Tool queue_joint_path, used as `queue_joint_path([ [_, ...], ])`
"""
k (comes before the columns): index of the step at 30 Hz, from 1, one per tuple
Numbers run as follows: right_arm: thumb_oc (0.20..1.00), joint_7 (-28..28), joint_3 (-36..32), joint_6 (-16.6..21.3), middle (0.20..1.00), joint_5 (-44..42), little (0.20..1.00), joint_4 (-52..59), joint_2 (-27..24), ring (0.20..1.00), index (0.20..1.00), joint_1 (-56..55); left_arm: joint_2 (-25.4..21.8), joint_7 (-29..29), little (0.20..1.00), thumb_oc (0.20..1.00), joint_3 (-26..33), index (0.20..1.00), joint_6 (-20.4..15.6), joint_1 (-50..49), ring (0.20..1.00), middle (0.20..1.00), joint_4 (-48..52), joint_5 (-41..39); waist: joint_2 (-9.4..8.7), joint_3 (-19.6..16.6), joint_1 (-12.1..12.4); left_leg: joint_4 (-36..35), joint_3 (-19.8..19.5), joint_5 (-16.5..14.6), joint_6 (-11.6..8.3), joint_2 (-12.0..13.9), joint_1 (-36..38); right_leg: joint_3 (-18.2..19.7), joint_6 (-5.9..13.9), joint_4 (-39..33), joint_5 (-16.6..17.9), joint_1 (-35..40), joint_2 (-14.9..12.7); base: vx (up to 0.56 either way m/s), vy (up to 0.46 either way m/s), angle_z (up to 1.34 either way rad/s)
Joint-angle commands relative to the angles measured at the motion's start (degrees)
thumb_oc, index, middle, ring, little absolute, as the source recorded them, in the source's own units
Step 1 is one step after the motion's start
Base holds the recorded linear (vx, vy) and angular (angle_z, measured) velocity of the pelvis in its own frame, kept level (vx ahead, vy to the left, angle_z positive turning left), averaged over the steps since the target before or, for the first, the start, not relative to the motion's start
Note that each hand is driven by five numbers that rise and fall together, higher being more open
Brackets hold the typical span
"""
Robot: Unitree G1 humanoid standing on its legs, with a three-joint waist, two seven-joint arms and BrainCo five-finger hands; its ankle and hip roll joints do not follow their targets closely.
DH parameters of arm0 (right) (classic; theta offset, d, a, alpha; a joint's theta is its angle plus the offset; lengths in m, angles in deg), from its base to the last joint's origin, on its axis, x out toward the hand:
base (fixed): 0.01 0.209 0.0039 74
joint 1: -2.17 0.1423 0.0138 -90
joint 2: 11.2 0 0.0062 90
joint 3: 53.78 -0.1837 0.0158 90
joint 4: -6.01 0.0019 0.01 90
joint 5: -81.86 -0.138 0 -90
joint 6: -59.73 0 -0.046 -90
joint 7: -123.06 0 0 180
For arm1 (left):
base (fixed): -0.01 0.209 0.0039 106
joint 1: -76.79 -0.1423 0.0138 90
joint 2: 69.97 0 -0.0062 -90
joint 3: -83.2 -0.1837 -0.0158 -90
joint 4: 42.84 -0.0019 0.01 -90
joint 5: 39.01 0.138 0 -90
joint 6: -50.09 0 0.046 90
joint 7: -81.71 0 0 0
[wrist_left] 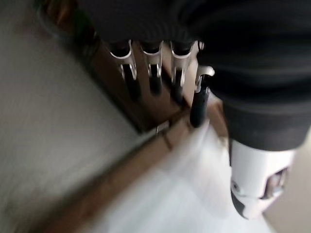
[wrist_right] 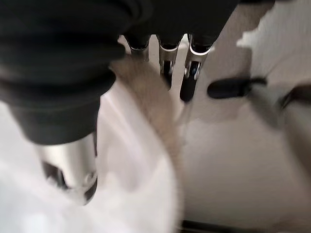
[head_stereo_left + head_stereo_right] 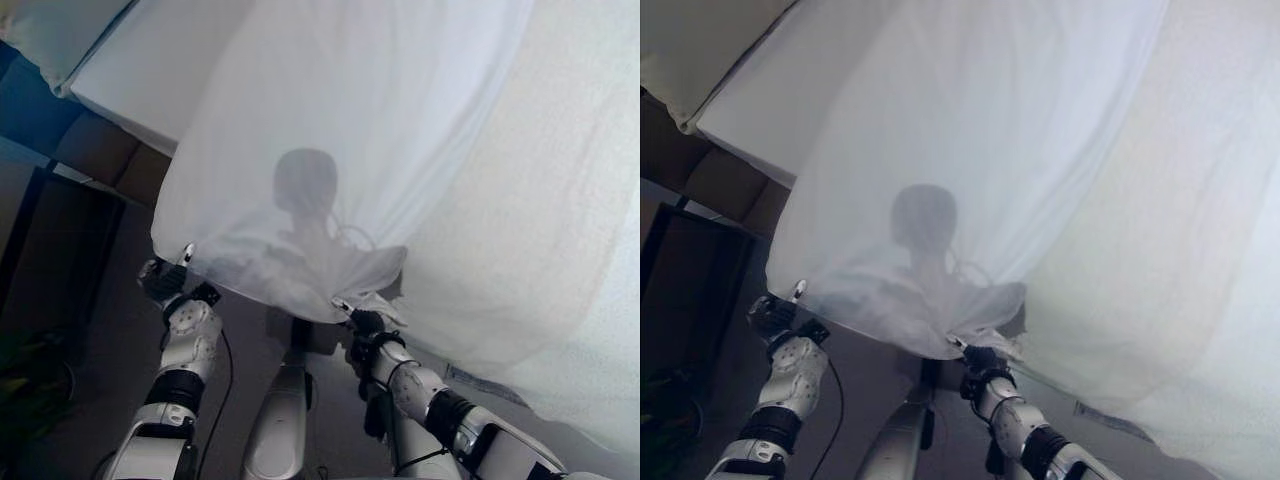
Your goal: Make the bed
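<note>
- Fingers of both hands are opening off the hem of the white sheet [image 3: 340,130]: left hand [image 3: 163,277] is letting go of the sheet's left corner, right hand [image 3: 362,322] is releasing a bunched part of the same edge nearer the middle.
- Sheet is spread out over the bed in front of the robot, its near edge just being let go by the two hands; it is thin enough that light is passing through it.
- Judging from that: both hands are letting go of one edge well apart so the cloth is spreading wide instead of folding on itself, which is what a throw or pull over the mattress calls for.
- Thicker textured white cover [image 3: 540,230] is lying to the right, partly under the sheet, its lower edge trailing toward the floor.
- Mattress [image 3: 140,75] is showing at upper left, with a pillow [image 3: 55,35] at its top corner; brown bed frame [image 3: 105,150] is running beneath.
- No containers in play.
- Left wrist view: fingers [image 1: 129,73] are opening above the cloth, thumb spread out to the side.
- Right wrist view: fingers [image 2: 189,80] are opening off white cloth bunched under the palm.
- Bed-making is looking early: the sheet is not yet laid flat.
</note>
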Motion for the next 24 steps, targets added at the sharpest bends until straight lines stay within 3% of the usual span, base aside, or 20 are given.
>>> queue_joint_path([
  [1,1.000,-3.0,-0.8,-2.5,1.000,3.6,1.000,2.2,3.3,1.000,1.000,-5.1,-3.2,1.3,1.000,1.000,2.5,1.000,-2.1,-2.2,1.000,1.000,1.8,2.0,-1.05,0.9,0.2,0.6,2.5,-2.0,0.26,-4.0,-1.7,0.2,7.19,-4.5,9.6,-2.8,-5.6,0.04,-0.068,-0.08],
  [6,1.000,0.0,-10.1,-2.5,1.000,4.9,1.000,3.2,0.2,1.000,1.000,-10.0,0.1,-2.2,1.000,1.000,5.4,1.000,-4.0,-7.5,1.000,1.000,2.8,-5.7,-0.81,0.0,-0.8,-0.6,3.5,-1.6,0.12,-3.4,0.0,-1.1,7.02,-3.2,8.4,-2.6,-5.4,0.04,-0.077,-0.14],
  [8,1.000,6.7,-20.7,0.2,1.000,4.7,1.000,5.7,-0.7,1.000,1.000,-15.3,1.4,-3.0,1.000,1.000,8.5,1.000,-2.9,-12.2,1.000,1.000,3.0,-8.6,0.90,-1.4,-2.4,-1.6,3.8,-1.2,-0.07,-3.2,1.7,-1.1,6.50,-0.5,5.6,-2.1,-5.4,0.07,-0.103,-0.42],
  [12,1.000,11.6,-29.7,3.4,1.000,4.2,1.000,7.6,-1.5,1.000,1.000,-20.6,0.6,-2.1,1.000,1.000,11.5,1.000,2.3,-17.9,1.000,1.000,2.9,-1.0,3.82,-3.5,-4.4,-2.2,3.0,-1.1,-0.67,-2.6,4.7,-0.4,5.25,2.9,1.5,-1.3,-5.0,0.08,-0.108,-0.02],
  [15,1.000,13.6,-34.6,5.5,1.000,3.3,1.000,8.3,-2.1,1.000,1.000,-22.7,-0.5,-1.3,1.000,1.000,13.3,1.000,3.7,-21.0,1.000,1.000,4.5,3.3,5.45,-4.8,-5.6,-2.1,2.0,-0.9,-1.47,-1.7,6.7,-0.1,4.03,5.5,-1.0,-0.5,-4.2,0.07,-0.198,0.05],
  [18,1.000,15.1,-36.6,7.0,1.000,5.8,1.000,12.7,-4.0,1.000,1.000,-22.4,-2.0,-2.3,1.000,1.000,13.5,1.000,2.7,-21.5,1.000,1.000,8.7,5.2,6.38,-5.6,-6.4,0.7,1.5,-1.0,-2.51,-1.0,7.2,-0.1,2.96,5.9,-2.4,1.0,-3.1,0.04,-0.277,0.23],
  [20,1.000,15.2,-37.1,7.1,1.000,7.9,1.000,16.5,-5.4,1.000,1.000,-21.9,-1.9,-4.6,1.000,1.000,12.4,1.000,1.2,-20.8,1.000,1.000,12.6,3.9,6.61,-5.3,-6.7,4.1,1.5,-1.1,-3.08,-1.0,6.5,-0.8,2.40,5.8,-2.5,2.0,-3.1,-0.01,-0.212,0.04],
  [23,1.000,12.4,-37.0,6.5,1.000,12.6,1.000,21.3,-8.2,1.000,1.000,-19.3,-2.6,-12.3,1.000,1.000,9.9,1.000,-1.9,-20.7,1.000,1.000,19.4,-0.8,7.13,-5.2,-6.6,8.7,-0.3,-2.7,-2.91,-2.2,5.7,-0.8,1.66,6.3,-3.1,2.6,-3.0,0.03,-0.099,0.11],
  [24,1.000,9.8,-36.1,6.3,1.000,17.2,1.000,23.0,-10.2,1.000,1.000,-15.0,-3.2,-19.1,1.000,1.000,7.4,1.000,-3.3,-18.5,1.000,1.000,21.3,-7.3,7.47,-5.1,-6.4,9.0,-2.2,-2.7,-2.45,-3.6,4.2,0.1,1.53,6.7,-3.2,2.4,-2.5,0.04,-0.074,-0.06],
])
